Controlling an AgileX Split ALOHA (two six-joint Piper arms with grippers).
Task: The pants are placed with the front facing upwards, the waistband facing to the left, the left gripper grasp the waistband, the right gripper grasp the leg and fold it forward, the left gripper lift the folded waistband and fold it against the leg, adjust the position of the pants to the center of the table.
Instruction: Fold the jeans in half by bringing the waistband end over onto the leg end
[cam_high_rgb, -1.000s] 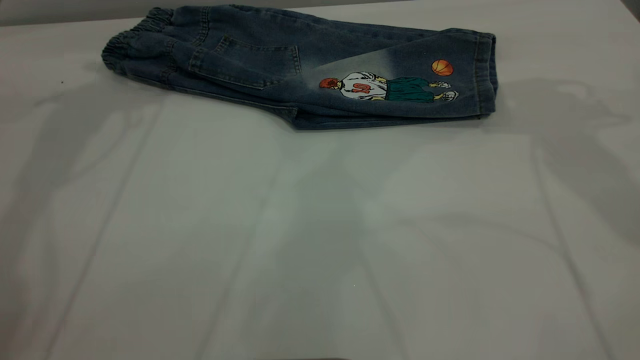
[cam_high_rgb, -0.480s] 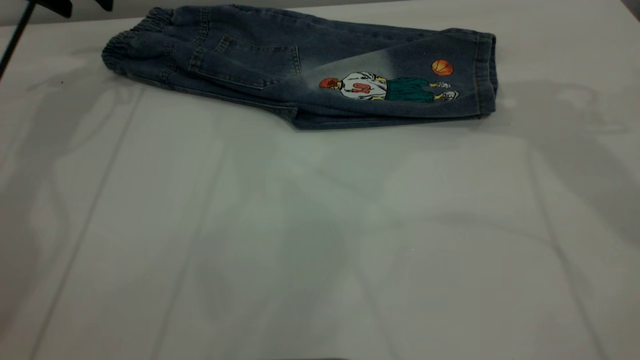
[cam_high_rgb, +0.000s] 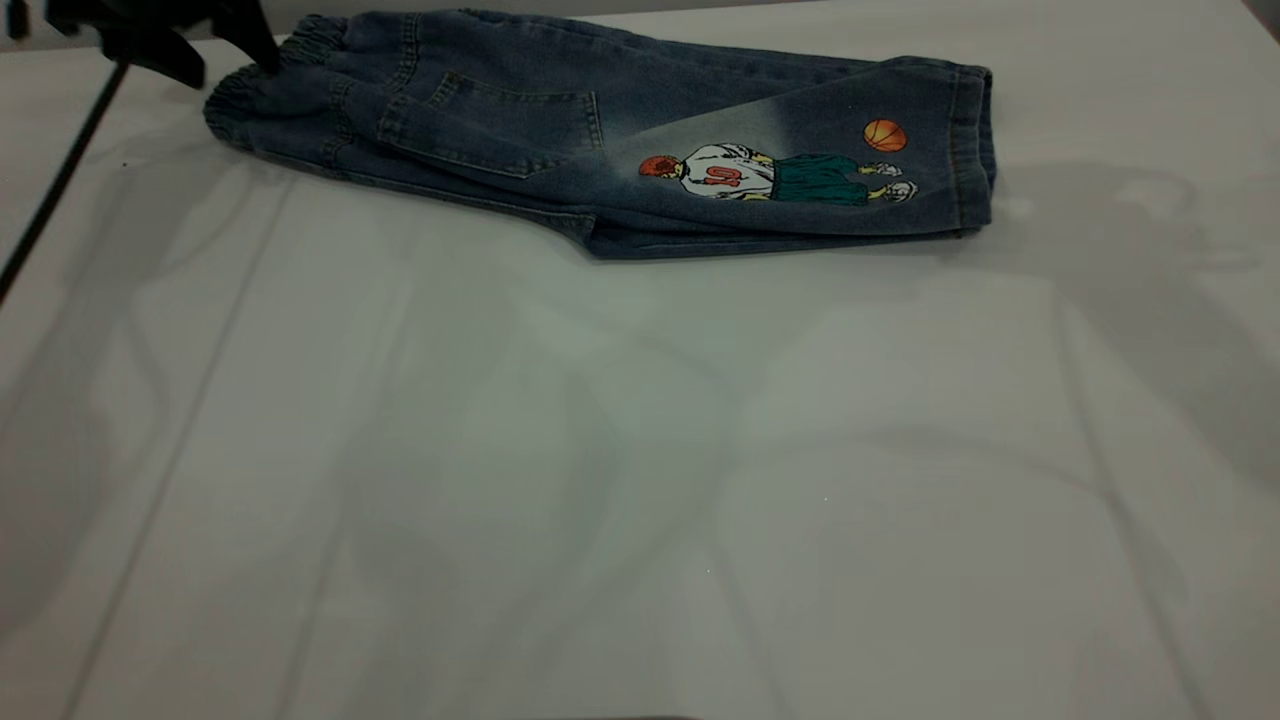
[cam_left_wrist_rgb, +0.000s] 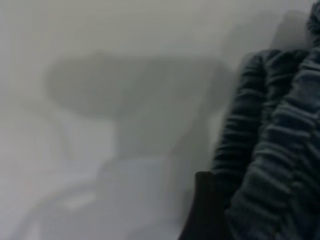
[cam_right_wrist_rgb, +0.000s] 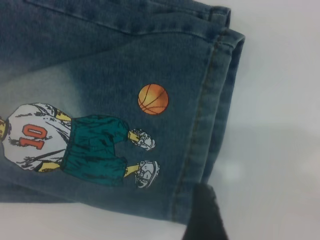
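The pants lie folded lengthwise along the far side of the table, with the waistband at the left. The leg points right, its basketball-player print facing up. My left gripper hangs open at the far left, right beside the waistband's end. In the left wrist view one black finger sits against the ruched waistband. The right gripper is outside the exterior view. The right wrist view looks down on the leg hem, with a black part of my right gripper at the hem's corner.
A thin black cable runs down from the left gripper across the table's left edge. The pale tabletop stretches bare from the pants to the near edge. Shadows of both arms fall on it.
My left gripper has come down into the exterior view at the far left and moved right to the waistband's end. The pants have not moved.
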